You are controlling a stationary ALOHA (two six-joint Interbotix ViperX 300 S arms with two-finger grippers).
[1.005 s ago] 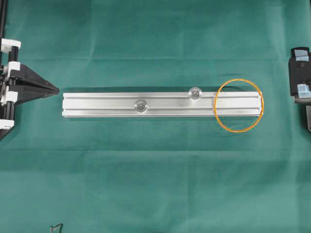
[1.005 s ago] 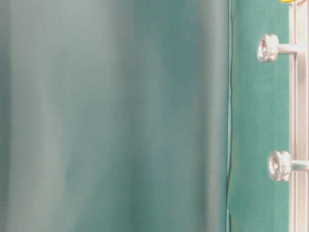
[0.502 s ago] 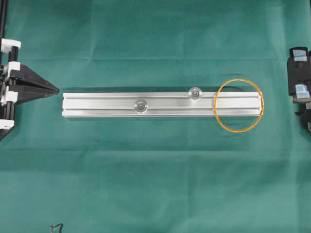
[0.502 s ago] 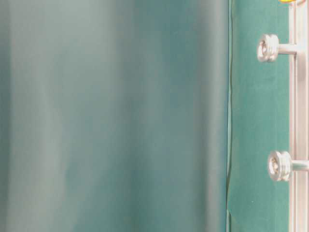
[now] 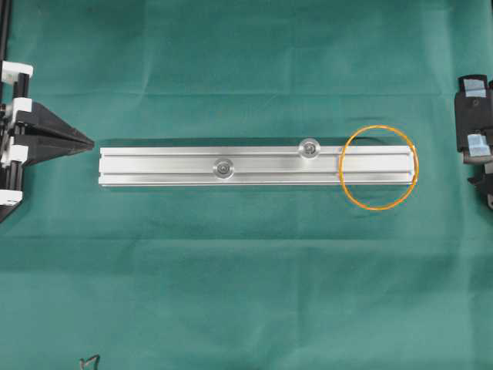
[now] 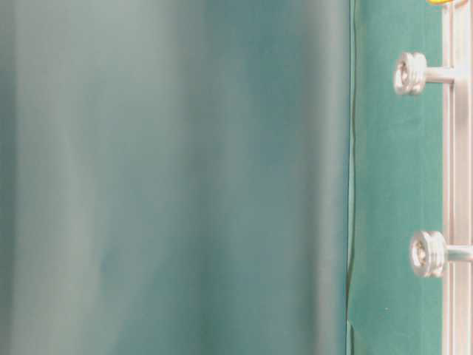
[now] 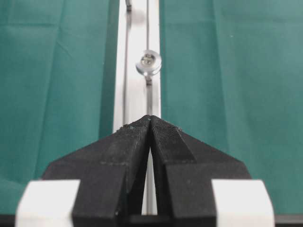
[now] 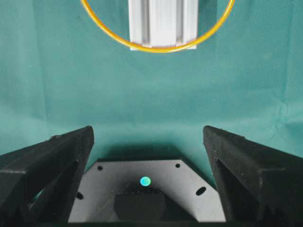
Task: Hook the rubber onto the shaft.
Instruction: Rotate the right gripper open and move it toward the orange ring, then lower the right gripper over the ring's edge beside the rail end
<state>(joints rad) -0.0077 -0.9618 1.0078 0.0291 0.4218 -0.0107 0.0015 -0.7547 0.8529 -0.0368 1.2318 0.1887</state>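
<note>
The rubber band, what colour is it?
Orange; the rubber band shows best in the overhead view.

The left gripper (image 7: 150, 124) has matte black, wedge-shaped ribbed fingers on white blocks. The right gripper (image 8: 147, 142) has black fingers around a grey screw-holed plate.

Even bright light in the overhead view, soft shadow along the top edge of the aluminium rail (image 5: 254, 163), glare streaks on its surface. Table-level view: left 2/3 a blurred, out-of-focus green cloth (image 6: 170, 177). Left wrist view: rail silvery grey, grooves clear. Right wrist view sharp, bright.
</note>
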